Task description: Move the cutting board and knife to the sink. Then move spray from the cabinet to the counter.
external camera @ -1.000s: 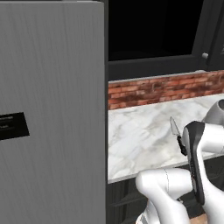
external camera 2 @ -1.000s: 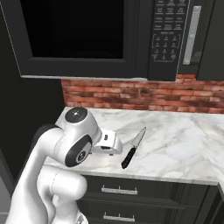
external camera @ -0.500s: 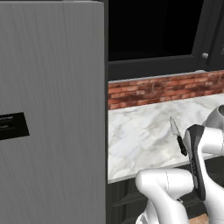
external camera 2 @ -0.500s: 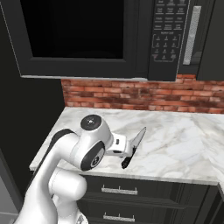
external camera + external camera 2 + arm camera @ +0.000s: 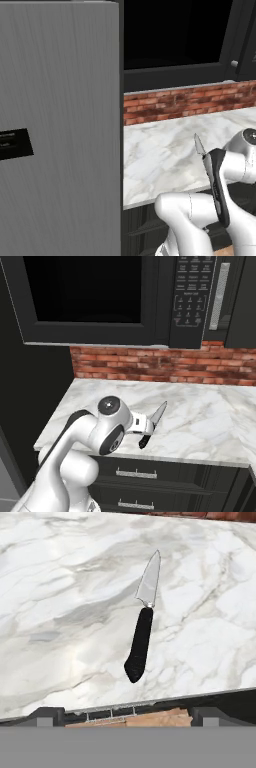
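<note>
My claw [image 5: 125, 711] is spread wide and holds nothing; in the hand view its two dark fingertips [image 5: 47, 715] stand far apart at the lower left and lower right of the frame.

The knife [image 5: 142, 626] lies flat on the counter [image 5: 60, 602], in the centre of the hand view, above the gap between my fingertips and clear of both. Its black handle points toward the bottom of that frame and ends short of the counter's front edge; the silver blade points toward the top, tilted slightly right.

In the right base view the knife [image 5: 152, 425] lies at centre frame, just right of my wrist, which covers part of the handle; the blade tip points to the upper right, toward the brick wall [image 5: 150, 363]. The counter [image 5: 200, 421] runs across the middle of this frame, with dark drawers [image 5: 150, 481] and metal handles below it.

In the left base view only the blade shows, at right of centre, above my dark-edged forearm; the counter [image 5: 160, 155] lies around it.

A black microwave [image 5: 100, 296] with a dark window and a button panel hangs in the upper half of the right base view; nothing can be made out behind its glass. A tall grey panel [image 5: 60, 125] occupies the left half of the left base view, with a small dark plate at its left edge.
</note>
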Controlling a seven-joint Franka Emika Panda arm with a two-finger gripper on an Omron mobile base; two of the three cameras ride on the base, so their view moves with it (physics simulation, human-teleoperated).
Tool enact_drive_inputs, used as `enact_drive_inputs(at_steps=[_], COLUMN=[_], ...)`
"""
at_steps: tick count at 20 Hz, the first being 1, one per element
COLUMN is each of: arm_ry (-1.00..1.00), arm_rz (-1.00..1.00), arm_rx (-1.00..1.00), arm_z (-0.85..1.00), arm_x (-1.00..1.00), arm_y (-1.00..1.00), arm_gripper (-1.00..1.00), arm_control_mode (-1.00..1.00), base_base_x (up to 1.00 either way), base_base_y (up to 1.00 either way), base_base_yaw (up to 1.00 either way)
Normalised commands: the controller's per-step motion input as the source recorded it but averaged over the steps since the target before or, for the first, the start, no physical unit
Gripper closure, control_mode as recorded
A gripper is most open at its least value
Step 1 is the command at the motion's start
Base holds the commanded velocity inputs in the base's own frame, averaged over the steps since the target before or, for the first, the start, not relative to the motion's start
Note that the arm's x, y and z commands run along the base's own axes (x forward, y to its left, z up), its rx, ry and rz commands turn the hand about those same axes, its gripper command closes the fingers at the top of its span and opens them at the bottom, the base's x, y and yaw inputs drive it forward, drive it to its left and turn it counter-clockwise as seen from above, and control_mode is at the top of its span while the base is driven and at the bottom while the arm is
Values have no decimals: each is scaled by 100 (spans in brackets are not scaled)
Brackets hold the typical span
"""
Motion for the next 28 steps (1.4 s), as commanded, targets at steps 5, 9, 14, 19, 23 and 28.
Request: enact_drive_inputs(at_steps=[5,9,14,19,23,28], arm_ry=[1,10,10,9,3,2], arm_rz=[0,0,0,0,0,0], arm_rx=[0,1,1,1,1,2], arm_z=[-19,-2,-5,-11,-16,-21], arm_x=[40,38,34,27,17,12], arm_y=[0,-8,-8,-12,-20,-24], arm_gripper=[-100,-100,-100,-100,-100,-100], arm_control_mode=[-100,-100,-100,-100,-100,-100], base_base_x=[0,0,0,0,0,0], base_base_y=[0,0,0,0,0,0], base_base_yaw=[0,0,0,0,0,0])
